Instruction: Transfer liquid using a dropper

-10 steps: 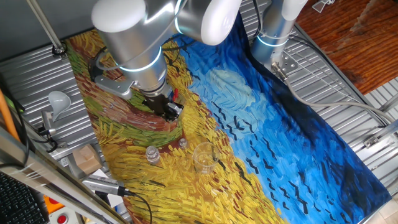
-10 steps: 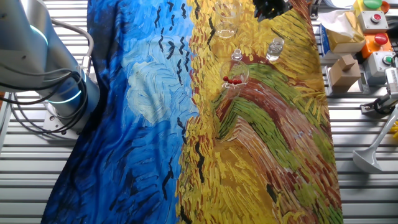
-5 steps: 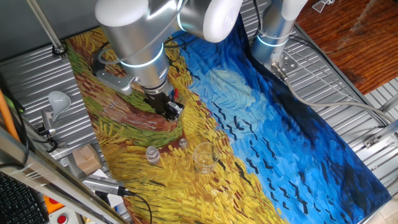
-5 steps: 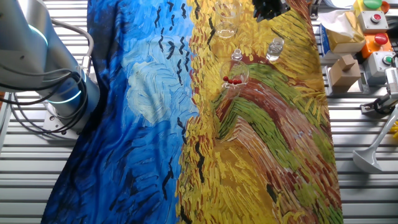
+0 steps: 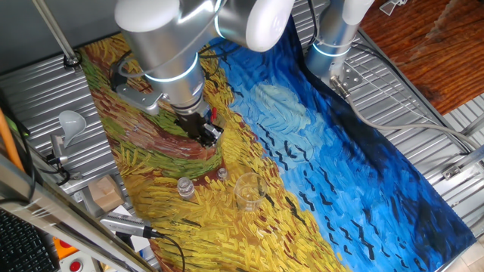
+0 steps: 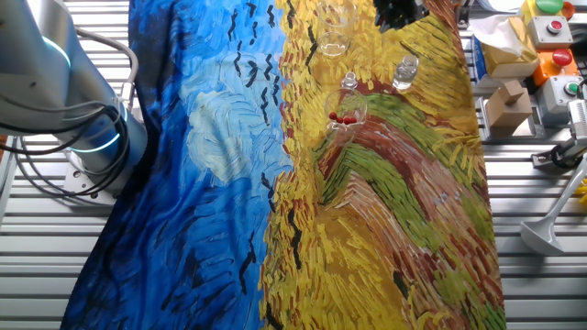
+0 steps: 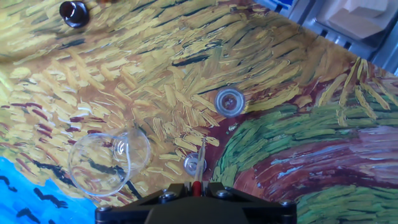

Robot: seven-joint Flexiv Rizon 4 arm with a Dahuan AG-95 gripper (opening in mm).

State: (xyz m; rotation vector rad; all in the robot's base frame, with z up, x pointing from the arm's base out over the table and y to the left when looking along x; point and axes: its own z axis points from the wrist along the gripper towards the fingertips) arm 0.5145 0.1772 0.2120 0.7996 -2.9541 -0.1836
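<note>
My gripper point(image 7: 196, 185) is shut on the red bulb of a dropper point(image 7: 200, 160). Its clear tip points down over a small clear vial point(image 7: 193, 165) on the painted cloth. In one fixed view the gripper point(image 5: 207, 134) hangs above the yellow part of the cloth. In the other fixed view it point(image 6: 396, 11) is at the top edge. A tilted glass point(image 6: 347, 114) holds more red-bulbed droppers. A clear beaker point(image 7: 102, 163) stands left of the vial, and it also shows in one fixed view point(image 5: 248, 190).
A second small vial point(image 7: 229, 101) stands farther off, right of the dropper tip. A dark bottle point(image 7: 74, 12) is at the far left. A cardboard box point(image 6: 507, 105) and button boxes point(image 6: 555, 64) sit beside the cloth. The arm's base point(image 6: 92, 137) stands at the blue side.
The arm has shifted only very slightly. The gripper still holds the dropper over the same spot.
</note>
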